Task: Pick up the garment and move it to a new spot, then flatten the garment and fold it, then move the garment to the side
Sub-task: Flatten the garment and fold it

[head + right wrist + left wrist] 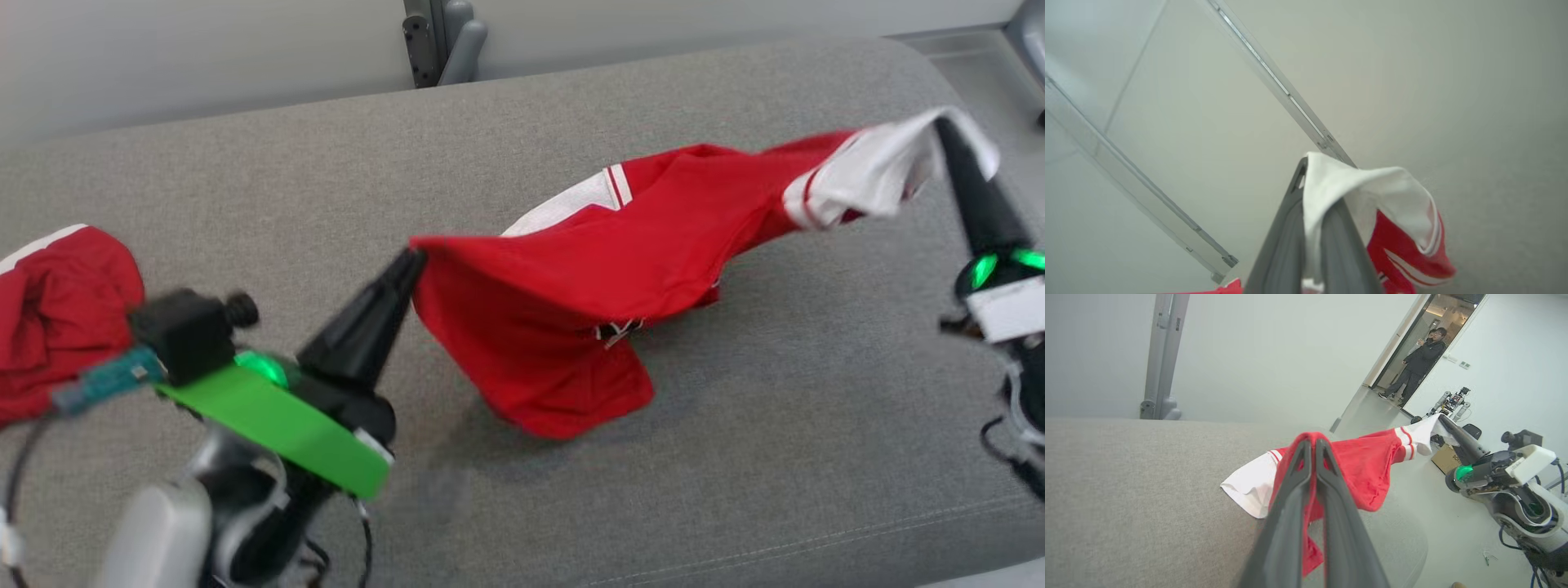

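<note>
The left gripper (412, 263) reaches from the lower left of the head view, its fingers slanting up and to the right, and its jaws are closed on a red edge of the garment (571, 302). In the left wrist view, the two fingers of the left gripper (1310, 444) lie pressed together with red cloth folded over their tips. The right gripper (945, 126) stands at the right edge of the head view, its fingers pointing up and slightly left. Its jaws are clamped on the garment's white cuff, which drapes over the fingertips in the right wrist view (1305, 171). The garment, a red shirt with white, red-striped trim, hangs stretched between the two grippers above the grey upholstered cushion (326, 163). Its middle sags and a red flap hangs toward the cushion; whether that flap touches the fabric cannot be determined. A second red garment (57, 318) lies crumpled on the cushion at the left, behind the left wrist and well apart from the held shirt. A grey metal post (441, 37) stands beyond the far edge of the cushion. The left wrist view shows a person (1421, 363) in a doorway, and a cardboard box (1447, 459) on the floor beyond the right arm (1506, 477).
</note>
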